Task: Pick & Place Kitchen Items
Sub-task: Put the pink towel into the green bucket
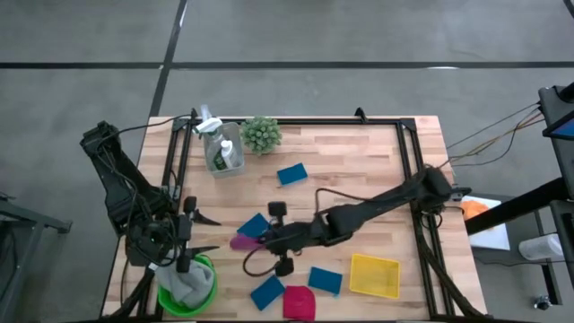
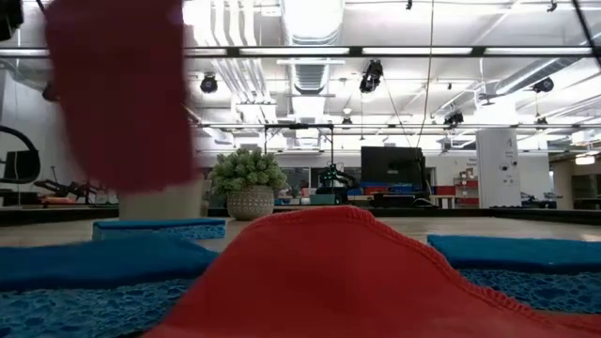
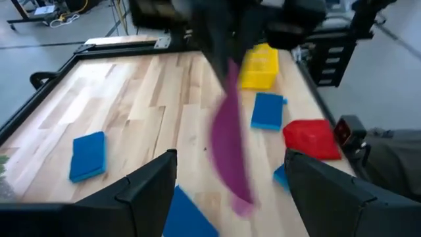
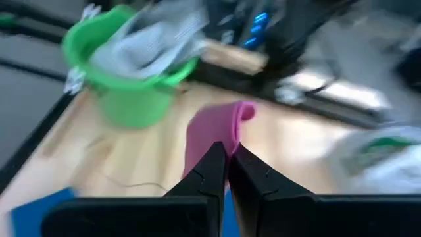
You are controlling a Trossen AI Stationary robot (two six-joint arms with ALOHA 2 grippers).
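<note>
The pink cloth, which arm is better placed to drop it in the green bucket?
Right: the right gripper is already shut on the pink cloth near the green bucket. The left gripper is open and empty.

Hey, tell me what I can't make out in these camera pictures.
- Low view: a red cloth against the lens hides most of the table.
- Left wrist view: the hanging pink cloth is motion-blurred.
- High view: the bottles in the clear bin are too small to count.

Four blue sponges (image 1: 291,174), one pink cloth (image 1: 243,240), one red cloth (image 1: 300,302), one grey cloth (image 1: 186,282), one plant (image 1: 261,134).
</note>
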